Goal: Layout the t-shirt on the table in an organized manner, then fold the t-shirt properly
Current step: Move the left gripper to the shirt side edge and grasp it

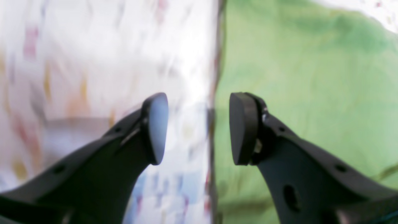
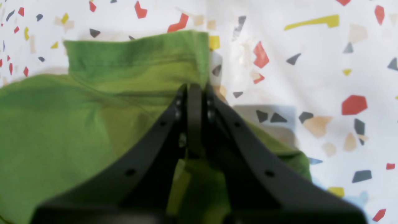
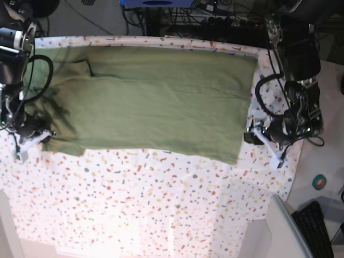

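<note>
Black fingers are filling the bottom of both wrist views, so the count begins there: two grippers, one shirt, one table.

Largest is the table, its white cloth speckled with red, orange, yellow and grey flecks and running under everything in the base view. One olive-green shirt is lying spread flat across the far half of it, reaching almost from one gripper to the other, with a sleeve folded in at the end near the right gripper.

Right gripper is sitting at that sleeve end, its jaws pressed together with the shirt's edge pinched between them; green cloth is bunching up ahead of its tips and to its left, and bare speckled cloth is lying to its right. Left gripper is hanging at the opposite end with its two pads standing apart and nothing between them. Directly below the gap, the shirt's edge is running straight away from the camera, with green to the right of the gap and speckled cloth to the left. That wrist view is blurred, so whether the pads are touching the cloth cannot be told.

Around the table, cables and dark equipment are crowding the far side, beyond both arms, and a black keyboard is lying off the table's near corner, on the left gripper's side.
</note>
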### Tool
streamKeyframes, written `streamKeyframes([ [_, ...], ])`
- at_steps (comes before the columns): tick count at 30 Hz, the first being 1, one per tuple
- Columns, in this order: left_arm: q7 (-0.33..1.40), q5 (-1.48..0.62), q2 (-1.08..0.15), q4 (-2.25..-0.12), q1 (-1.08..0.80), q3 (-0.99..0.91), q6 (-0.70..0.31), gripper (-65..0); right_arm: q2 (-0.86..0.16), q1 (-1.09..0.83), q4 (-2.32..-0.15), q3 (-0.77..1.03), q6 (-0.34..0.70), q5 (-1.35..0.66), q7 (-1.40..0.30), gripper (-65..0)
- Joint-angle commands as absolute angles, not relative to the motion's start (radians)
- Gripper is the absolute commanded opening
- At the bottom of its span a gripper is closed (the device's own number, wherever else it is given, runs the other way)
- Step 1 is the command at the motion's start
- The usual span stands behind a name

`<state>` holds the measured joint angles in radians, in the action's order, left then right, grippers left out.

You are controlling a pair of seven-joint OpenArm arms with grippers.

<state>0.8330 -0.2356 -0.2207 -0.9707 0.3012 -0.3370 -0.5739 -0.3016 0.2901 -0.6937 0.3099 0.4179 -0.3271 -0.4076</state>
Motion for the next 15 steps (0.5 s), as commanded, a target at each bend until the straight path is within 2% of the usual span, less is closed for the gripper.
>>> streamKeyframes([
  [1,0.789,-0.229,-0.206,-0.947,0.348,-0.331,-0.576,-34.1,-0.321,0.314,-0.711,0.312,0.424,-0.337,-0.39,-65.0],
  [4,0.702,-0.168,-0.186,-0.746,0.455,-0.328,-0.559,-34.1,-0.321,0.314,-0.711,0.312,0.424,-0.337,-0.39,-65.0],
  [7,0.611,-0.162,-0.186,-0.567,0.533,-0.326,-0.487,-34.1,-0.321,0.314,-0.711,0.312,0.424,-0.337,-0.39,-65.0],
  [10,0.524,-0.162,-0.186,-0.495,0.556,-0.318,-0.443,-34.1,-0.323,0.314,-0.711,0.314,0.424,-0.337,-0.39,-65.0],
  [15,0.495,-0.154,-0.186,-0.487,0.558,-0.318,-0.433,-34.1,-0.325,0.314,-0.711,0.314,0.424,-0.337,-0.39,-65.0],
])
